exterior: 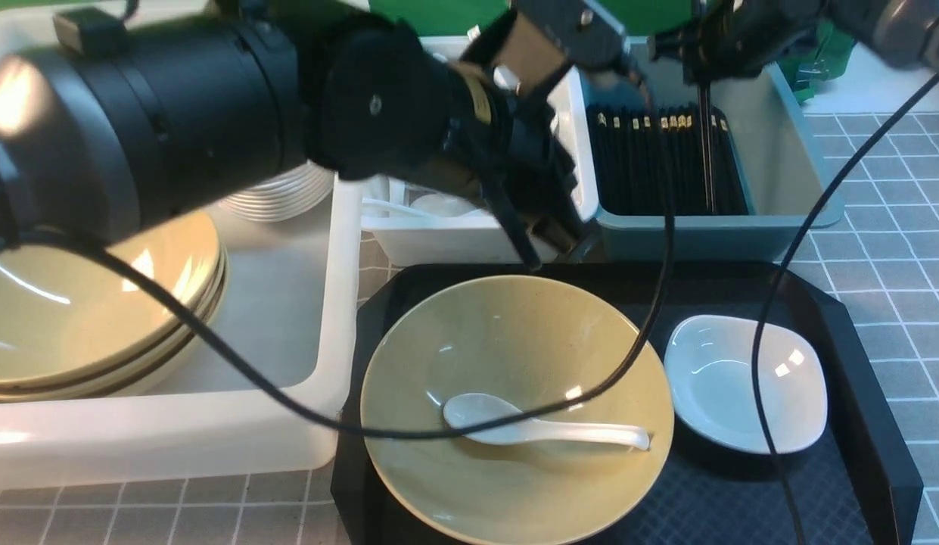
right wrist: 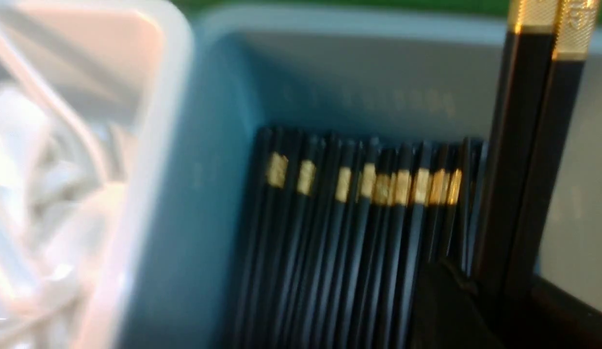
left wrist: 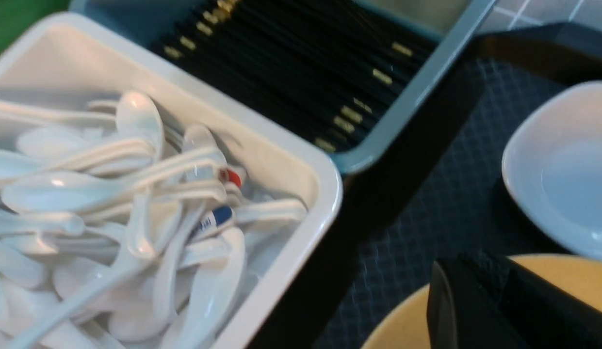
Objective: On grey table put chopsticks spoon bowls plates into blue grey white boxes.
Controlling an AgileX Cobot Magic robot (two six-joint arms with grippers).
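In the front view, two long, thin black chopsticks (exterior: 704, 151) are held over the blue-grey box (exterior: 779, 159) by the right gripper (exterior: 700, 64), up at one o'clock. More black sticks with gold bands (exterior: 643, 163) are kept in that box. A shiny white spoon (exterior: 545, 429) is laid in the big yellow bowl (exterior: 514, 341), its handle pointed to about three o'clock. A small white plate (exterior: 745, 382) is set on the black tray (exterior: 764, 499) at four o'clock.

In the left wrist view, the left gripper (left wrist: 470, 295) is shut tight, and nothing is seen to be held. Lots of white spoons (left wrist: 136, 208) are piled in the white box (left wrist: 301, 189).

In the right wrist view, the two chopsticks are pinched side by side. The jaws are closed onto them, with just a little gap filled by the sticks. Shiny gold bands are seen near the thick ends.
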